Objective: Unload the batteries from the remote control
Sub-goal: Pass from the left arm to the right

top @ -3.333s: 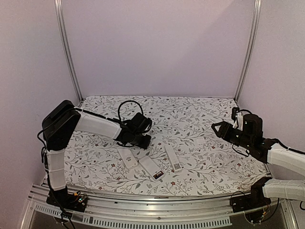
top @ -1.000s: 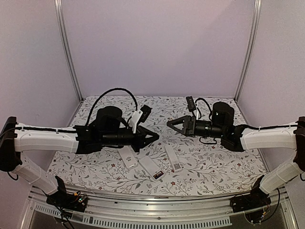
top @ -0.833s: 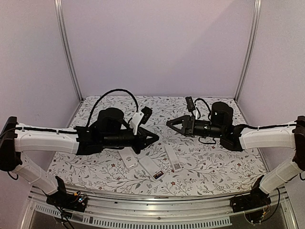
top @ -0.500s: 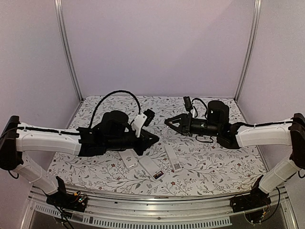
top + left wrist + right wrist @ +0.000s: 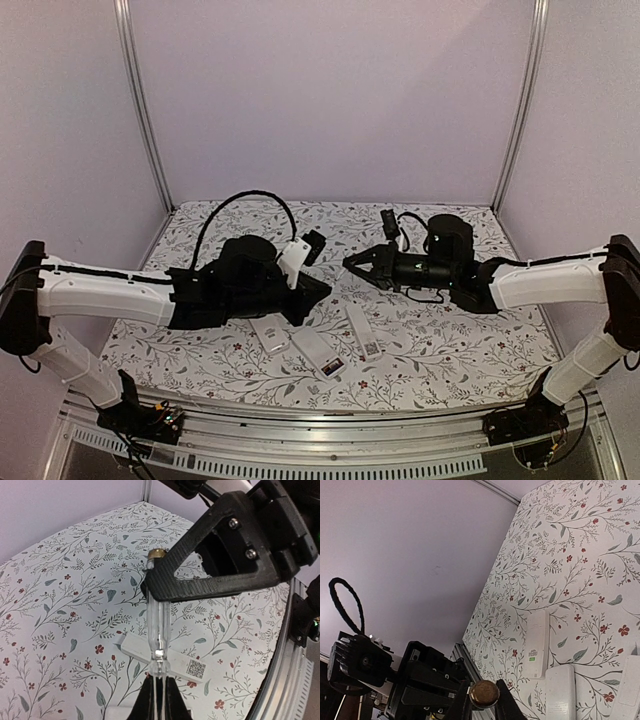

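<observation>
Arms are edging inward; left gripper (image 5: 157, 692) is clamping the tool and right gripper (image 5: 484, 699) is closing on it. Tiny red-and-dark batteries (image 5: 333, 368) are sitting in the lower-centre remote (image 5: 314, 346), bare cloth (image 5: 450, 340) stretching above it.

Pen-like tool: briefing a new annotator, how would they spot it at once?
Above the floral table, mid-air at centre, the left gripper holds the pen-like tool. It is a slim pale rod with a brass cap, unlike the flat white remotes below.

Left end effector (image 5: 159, 686) closed, right (image 5: 484, 700) still closing.
</observation>
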Motion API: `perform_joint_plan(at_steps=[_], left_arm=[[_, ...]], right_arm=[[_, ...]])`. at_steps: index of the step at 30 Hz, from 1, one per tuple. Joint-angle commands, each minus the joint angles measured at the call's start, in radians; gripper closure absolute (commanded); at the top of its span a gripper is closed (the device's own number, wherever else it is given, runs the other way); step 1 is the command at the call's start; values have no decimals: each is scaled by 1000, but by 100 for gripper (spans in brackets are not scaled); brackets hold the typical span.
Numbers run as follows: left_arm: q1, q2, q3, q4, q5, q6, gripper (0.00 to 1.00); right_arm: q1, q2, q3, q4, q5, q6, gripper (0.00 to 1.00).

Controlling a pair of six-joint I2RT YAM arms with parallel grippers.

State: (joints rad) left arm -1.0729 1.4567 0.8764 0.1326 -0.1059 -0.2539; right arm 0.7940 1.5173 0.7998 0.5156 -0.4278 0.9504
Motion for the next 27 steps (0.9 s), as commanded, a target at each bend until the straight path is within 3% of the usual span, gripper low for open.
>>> perform_joint_plan(at_steps=[1,4,6,10,11,13,16,22,27], left_arm=[[-23,15,29,-25,-34,22,100],[-28,23,36,-37,-38,25,100],[-27,22,36,-39,-38,24,92],[-26,0,29,-53,-37,-1,42],[-23,-11,22,-58,-38,-14,32],[-13,-40,6,-72,-28,-58,23],[29,-85,-36,-81,33,-172,23],[153,-124,-168,-47,227,-490,33],[178,-118,-270,43,284,-658,37]], right_arm=[[5,28,27,-22,23,16,89],[5,33,24,-23,34,20,100],[5,33,19,-24,48,21,100],[5,7,-8,-29,99,0,100],[5,-12,-21,-30,119,-17,100],[5,-47,-51,-35,161,-50,100],[5,-106,-96,-41,216,-120,100],[14,-161,-170,-53,244,-242,100],[70,-178,-210,-60,268,-342,100]])
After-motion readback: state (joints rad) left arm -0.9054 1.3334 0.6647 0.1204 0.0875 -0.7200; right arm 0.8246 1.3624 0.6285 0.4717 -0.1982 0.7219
